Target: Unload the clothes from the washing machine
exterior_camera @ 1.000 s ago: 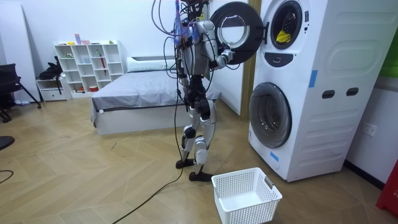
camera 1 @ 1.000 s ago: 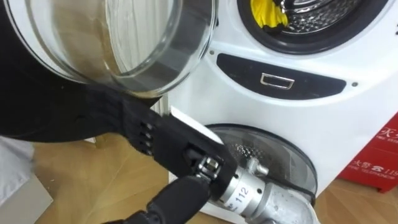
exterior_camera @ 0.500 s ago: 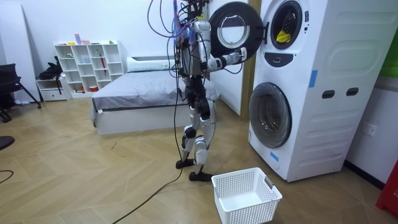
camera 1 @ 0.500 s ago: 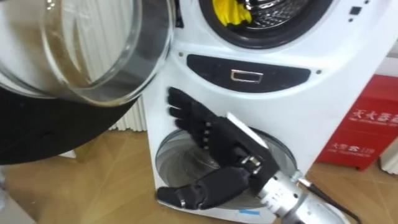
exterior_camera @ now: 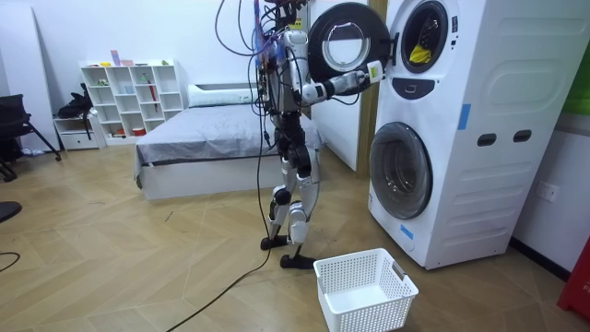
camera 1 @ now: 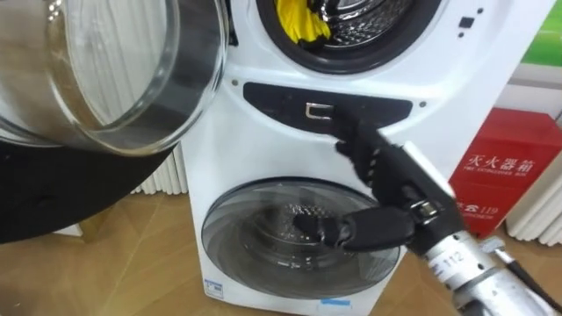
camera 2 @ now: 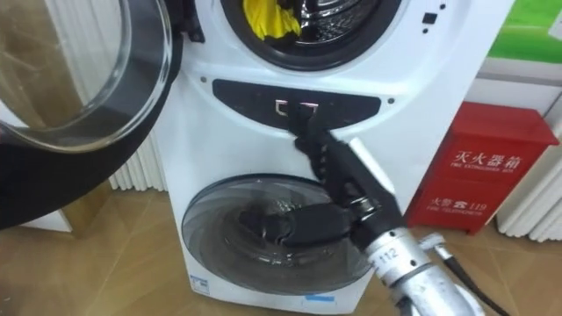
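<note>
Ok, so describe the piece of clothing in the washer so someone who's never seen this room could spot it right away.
Find the tall white stack of two washing machines. The upper one's round glass door stands open, and at the left of its metal drum lies a yellow garment. It's the only bright yellow thing there; the lower machine's door is shut.

Print I can make out from my station: three places.
White characters run in two rows across the red box (camera 1: 507, 167) to the right of the washing machine (camera 1: 474, 96). Dark digits sit on the silver cuff (camera 1: 450, 261) behind my right hand (camera 1: 399, 180). A small printed sticker (camera 1: 213, 287), too fine to read, sits low on the machine's front.
</note>
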You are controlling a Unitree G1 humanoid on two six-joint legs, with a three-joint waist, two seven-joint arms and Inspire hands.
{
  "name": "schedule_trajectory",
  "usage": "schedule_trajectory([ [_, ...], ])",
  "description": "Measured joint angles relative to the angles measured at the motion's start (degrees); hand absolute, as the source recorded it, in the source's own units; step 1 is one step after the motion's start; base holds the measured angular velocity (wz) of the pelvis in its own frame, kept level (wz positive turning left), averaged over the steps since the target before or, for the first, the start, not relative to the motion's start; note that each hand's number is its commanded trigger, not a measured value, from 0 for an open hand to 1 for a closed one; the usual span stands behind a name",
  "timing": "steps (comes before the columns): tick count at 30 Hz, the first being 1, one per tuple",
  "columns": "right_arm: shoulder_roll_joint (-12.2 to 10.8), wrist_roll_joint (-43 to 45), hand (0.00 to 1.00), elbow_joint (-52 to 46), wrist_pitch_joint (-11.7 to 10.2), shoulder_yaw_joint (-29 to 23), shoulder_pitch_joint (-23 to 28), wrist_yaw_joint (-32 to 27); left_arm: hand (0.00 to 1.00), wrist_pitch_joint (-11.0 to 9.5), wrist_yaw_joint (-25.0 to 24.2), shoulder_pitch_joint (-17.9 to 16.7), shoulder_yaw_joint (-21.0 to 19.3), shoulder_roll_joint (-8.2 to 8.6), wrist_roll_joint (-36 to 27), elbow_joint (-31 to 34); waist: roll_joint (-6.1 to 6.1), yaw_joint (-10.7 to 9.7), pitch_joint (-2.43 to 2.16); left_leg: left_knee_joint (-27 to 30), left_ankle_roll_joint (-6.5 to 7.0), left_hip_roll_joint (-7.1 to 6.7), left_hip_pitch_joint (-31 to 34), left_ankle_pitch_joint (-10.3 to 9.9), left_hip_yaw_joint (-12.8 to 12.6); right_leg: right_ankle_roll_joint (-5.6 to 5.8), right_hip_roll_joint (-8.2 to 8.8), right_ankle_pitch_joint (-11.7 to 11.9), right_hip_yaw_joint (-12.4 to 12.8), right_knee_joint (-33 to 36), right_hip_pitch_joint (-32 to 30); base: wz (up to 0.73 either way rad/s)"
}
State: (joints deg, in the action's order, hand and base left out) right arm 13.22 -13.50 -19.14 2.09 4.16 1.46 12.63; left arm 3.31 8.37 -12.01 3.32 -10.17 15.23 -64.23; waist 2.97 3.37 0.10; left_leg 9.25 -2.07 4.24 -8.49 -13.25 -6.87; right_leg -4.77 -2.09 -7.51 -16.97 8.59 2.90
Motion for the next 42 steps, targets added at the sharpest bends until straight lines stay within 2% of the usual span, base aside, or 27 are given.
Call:
schedule_trajectory([
  [7, -1.1, -0.1, 0.0, -0.1, -0.8, -0.4, -2.8, -1.7, 0.0, -0.1, -0.1, -0.3, -2.0, 0.21, 0.1, 0.1, -0.13, 0.4, 0.04, 0.1, 0.0, 0.05, 0.1, 0.0, -0.1, 0.02, 0.01, -0.1, -0.2, 0.0, 0.0, 0.01],
  [13, -1.5, 0.4, 0.0, 0.1, -0.9, 0.5, -7.2, -2.6, 0.0, 0.0, -0.6, 0.2, -2.0, 0.18, 0.6, 0.1, -0.03, 2.4, 0.01, 2.3, -0.12, 0.11, 0.8, -0.1, 0.2, -0.28, 0.1, -0.6, -0.2, 0.7, 0.0, 0.01],
  [15, -2.1, 1.7, 0.0, 1.0, -1.6, 2.5, -9.1, -3.5, 0.0, 0.2, -0.5, 0.3, -2.0, 0.02, 0.6, -0.5, 0.32, 3.4, 0.06, 9.7, -1.08, 0.4, 3.0, -1.0, 0.1, -0.7, 0.42, -2.0, 0.5, 2.5, 0.1, -0.11],
  [17, -2.3, 1.8, 0.0, 3.1, -2.1, 4.0, -10.1, -3.8, 0.0, 0.4, -0.2, 0.0, -2.2, 0.13, 0.6, -0.4, 0.22, 4.7, 0.29, 18.5, -1.18, 1.52, 5.8, -1.3, 0.1, -1.36, 0.8, -3.2, 1.0, 4.3, 0.8, -0.22],
  [19, -2.3, 1.7, 0.0, 3.5, -2.2, 4.2, -10.3, -4.6, 0.0, 0.5, -0.1, -1.2, -2.7, 0.27, 0.6, -0.5, -0.25, 5.5, 0.46, 28.6, -1.04, 3.0, 10.5, -1.2, 0.6, -2.13, 0.34, -5.5, 1.1, 6.6, 1.1, 0.02],
  [20, -2.3, 1.7, 0.0, 3.5, -2.2, 4.2, -10.4, -5.1, 0.0, 0.5, -0.1, -1.3, -2.7, 0.27, 0.5, -0.5, -0.26, 5.4, 0.53, 29.7, -1.08, 3.04, 11.7, -1.2, 0.9, -2.28, 0.14, -5.9, 1.1, 7.0, 1.0, 0.1],
  [21, -2.5, 1.7, 0.0, 3.6, -2.2, 4.2, -10.5, -5.8, 0.0, 0.7, -0.1, -1.5, -2.7, 0.3, 0.5, -0.6, -0.04, 5.7, 0.75, 30.1, -1.29, 3.1, 13.7, -1.4, 1.1, -2.91, -0.05, -6.7, 1.1, 7.4, 0.9, 0.0],
  [23, -2.8, 1.8, 0.0, 4.8, -2.2, 4.3, -11.6, -6.6, 0.0, 1.2, -0.2, -1.6, -2.7, 0.52, 0.2, -0.9, 0.43, 6.4, 0.98, 28.8, -1.32, 2.86, 17.4, -1.4, 1.0, -3.19, -0.02, -7.4, 1.4, 7.7, 1.0, -0.11],
  [24, -2.7, 1.7, 0.0, 5.8, -2.2, 4.3, -12.8, -7.1, 0.0, 1.5, -0.3, -1.6, -2.7, 0.55, 0.0, -0.9, 0.66, 6.5, 1.07, 25.4, -1.49, 2.74, 20.0, -1.1, 0.6, -3.14, -0.08, -7.8, 1.4, 7.7, 1.1, -0.09],
  [25, -2.5, 1.1, 0.0, 5.9, -2.2, 4.4, -13.3, -7.8, 0.0, 1.5, -0.3, -1.6, -2.7, 0.49, 0.0, -1.0, 0.9, 6.8, 1.05, 20.2, -1.61, 2.34, 21.4, 0.1, 1.1, -2.9, -0.06, -8.1, 1.4, 7.6, 1.4, -0.06],
  [26, -2.4, 0.4, 0.0, 5.9, -2.2, 4.6, -13.5, -8.2, 0.0, 1.6, -0.3, -1.7, -2.7, 0.49, 0.0, -1.0, 0.97, 6.8, 1.04, 17.5, -1.52, 2.13, 22.1, 1.1, 1.2, -2.84, -0.02, -8.4, 1.4, 7.6, 1.6, -0.15],
  [27, -2.4, 0.1, 0.0, 5.9, -2.2, 4.7, -14.0, -8.5, 0.0, 1.6, -0.4, -1.8, -2.7, 0.55, -0.2, -1.1, 1.08, 6.9, 0.96, 13.4, -1.39, 2.07, 23.3, 4.7, 1.0, -2.73, 0.14, -8.9, 1.4, 7.6, 2.3, -0.21],
  [28, -2.4, -0.1, 0.0, 5.9, -2.2, 4.9, -14.1, -8.9, 0.0, 1.6, -0.4, -2.0, -2.7, 0.45, -0.2, -1.1, 1.29, 6.9, 0.78, 10.1, -1.01, 1.99, 23.1, 8.9, 0.6, -2.37, 0.23, -9.4, 1.8, 7.2, 3.2, -0.22],
  [29, -2.4, -0.2, 0.0, 5.9, -2.2, 4.9, -14.1, -9.0, 0.0, 1.6, -0.5, -2.1, -2.7, 0.38, -0.3, -1.1, 1.43, 6.9, 0.6, 9.1, -1.01, 1.94, 22.8, 10.8, 0.5, -2.12, 0.3, -9.8, 2.1, 7.1, 3.7, -0.13],
  [30, -2.3, -0.1, 0.0, 5.9, -2.2, 5.2, -14.3, -9.5, 0.0, 1.6, -0.6, -2.0, -2.7, 0.33, -0.8, -1.1, 1.86, 6.5, 0.53, 8.0, 0.0, 1.05, 22.0, 12.8, -0.1, -1.62, 0.78, -10.4, 2.4, 7.0, 4.4, 0.0],
  [32, -2.1, 0.3, 0.0, 5.9, -2.2, 5.9, -14.3, -10.3, 0.0, 1.3, -0.7, -1.9, -2.7, 0.65, -0.7, -1.0, 2.37, 6.1, 0.16, 9.2, 0.47, 0.19, 21.5, 12.3, -0.7, -0.84, 1.83, -10.2, 2.7, 5.5, 5.5, 0.0],
  [33, -1.8, 1.0, 0.0, 5.9, -2.1, 6.1, -14.3, -10.9, 0.0, 1.1, -1.2, -1.4, -2.8, 0.73, -0.8, -0.8, 2.21, 6.1, 0.41, 12.3, 1.06, -0.02, 22.5, 10.7, -1.2, -0.19, 2.2, -9.8, 3.9, 4.9, 6.7, -0.05],
  [34, -1.5, 1.9, 0.0, 5.9, -2.1, 6.2, -14.3, -11.6, 0.0, 0.9, -1.6, -1.4, -3.2, 0.7, -0.9, -0.9, 1.58, 6.3, 0.48, 14.0, 1.1, -0.9, 23.5, 9.3, -1.6, 0.18, 2.52, -10.0, 6.9, 5.0, 7.4, 0.0],
  [35, -1.1, 2.1, 0.0, 5.7, -2.1, 6.0, -14.3, -11.9, 0.0, 0.9, -1.7, -1.3, -3.2, 0.71, -0.9, -0.9, 1.2, 6.1, 0.2, 12.9, 1.18, -1.44, 23.7, 9.5, -1.6, 0.71, 2.66, -10.3, 7.1, 5.1, 7.6, 0.11],
  [36, -0.7, 2.1, 0.0, 5.5, -2.2, 5.8, -14.3, -12.7, 0.0, 1.1, -1.9, -0.6, -3.2, 0.33, -0.9, -0.8, 1.58, 6.0, -0.22, 11.8, 2.36, -2.39, 23.1, 9.1, -1.8, 2.48, 3.83, -11.3, 6.7, 5.4, 8.0, 0.22],
  [37, -0.4, 2.4, 0.0, 5.5, -2.1, 5.7, -14.3, -13.3, 0.0, 1.5, -2.0, -0.1, -3.2, 0.14, -1.0, -0.8, 2.13, 5.7, -0.27, 12.0, 3.39, -3.67, 22.1, 8.7, -2.6, 3.65, 5.4, -11.8, 5.8, 6.8, 8.1, 0.22],
  [38, -0.2, 2.5, 0.0, 5.5, -2.1, 5.6, -14.3, -13.4, 0.0, 1.7, -2.1, 0.2, -3.2, 0.12, -1.0, -0.9, 2.24, 5.5, -0.1, 12.1, 3.9, -4.25, 21.4, 8.3, -3.0, 4.16, 6.17, -11.8, 5.4, 7.9, 8.2, 0.14],
  [39, -0.2, 2.6, 0.0, 5.7, -2.1, 5.8, -14.3, -13.4, 0.0, 1.9, -2.4, 0.4, -3.2, 0.08, -1.1, -0.9, 2.36, 5.6, 0.27, 12.5, 5.03, -4.98, 19.9, 7.6, -4.3, 5.08, 7.43, -11.4, 5.5, 11.0, 8.3, 0.11],
  [40, -0.1, 2.9, 0.0, 5.7, -2.2, 5.8, -14.3, -13.4, 0.0, 2.4, -2.4, 0.7, -3.1, 0.06, -1.3, -0.8, 2.01, 5.2, 0.65, 12.4, 5.74, -5.83, 18.6, 6.6, -5.7, 6.66, 8.33, -10.4, 5.4, 15.5, 7.9, 0.21],
  [41, 0.0, 3.0, 0.0, 5.6, -2.5, 5.8, -14.3, -13.4, 0.0, 2.7, -2.3, 0.9, -3.1, -0.03, -1.2, -0.6, 1.93, 4.6, 0.64, 11.8, 6.12, -6.28, 17.6, 6.2, -6.1, 7.44, 8.82, -9.8, 5.0, 18.1, 7.6, 0.61],
  [42, 0.3, 3.1, 0.0, 5.5, -3.3, 5.5, -14.2, -13.5, 0.0, 3.0, -2.2, 1.6, -2.9, -0.35, -1.1, -0.4, 2.19, 3.1, 0.56, 10.1, 6.79, -6.82, 15.6, 5.5, -6.4, 8.22, 10.03, -8.4, 4.6, 23.9, 5.7, 0.85],
])
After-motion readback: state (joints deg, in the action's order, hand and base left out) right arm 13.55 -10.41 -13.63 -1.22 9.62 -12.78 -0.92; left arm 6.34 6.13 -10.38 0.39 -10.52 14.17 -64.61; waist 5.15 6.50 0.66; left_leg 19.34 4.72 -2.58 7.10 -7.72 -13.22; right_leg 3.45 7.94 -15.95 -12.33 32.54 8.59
